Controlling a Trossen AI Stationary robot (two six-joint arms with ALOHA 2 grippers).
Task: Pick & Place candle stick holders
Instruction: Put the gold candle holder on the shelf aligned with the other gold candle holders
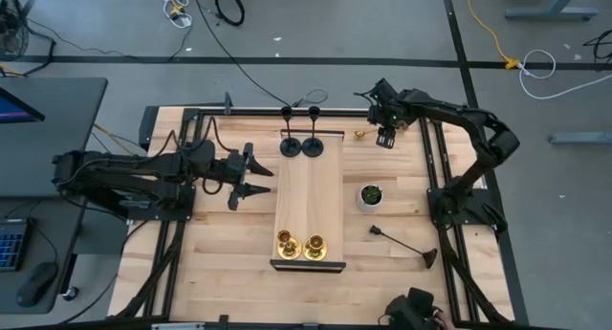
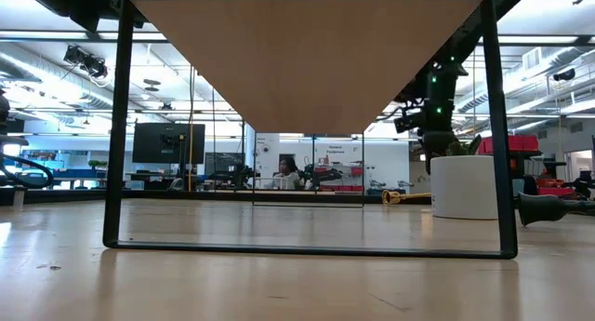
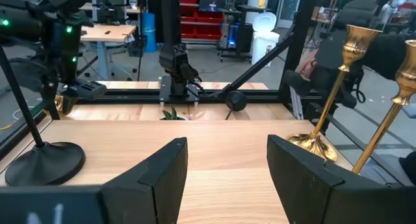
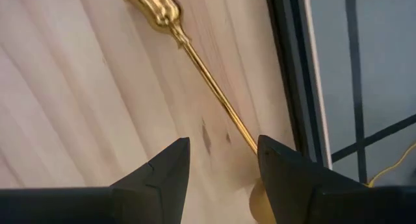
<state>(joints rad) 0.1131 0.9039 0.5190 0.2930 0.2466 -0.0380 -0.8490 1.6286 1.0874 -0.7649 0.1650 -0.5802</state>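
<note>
Hovering with fingers spread over a fallen brass holder (image 4: 195, 62) near the table's far edge: right gripper (image 1: 386, 139). Lying flat on the tabletop, stem below the fingers, untouched. Standing on the raised wooden shelf (image 1: 308, 201): two black holders (image 1: 300, 145) at the far end, two brass holders (image 1: 301, 245) at the near end. Lying beside the white plant pot (image 1: 370, 195): another black holder (image 1: 404, 242). Waiting left of the shelf, fingers apart: left gripper (image 1: 254, 177).

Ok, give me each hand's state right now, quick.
Left hand: open, empty, beside the raised board.
Right hand: open, holding nothing, over the lying gold holder at the table's far edge.
</note>
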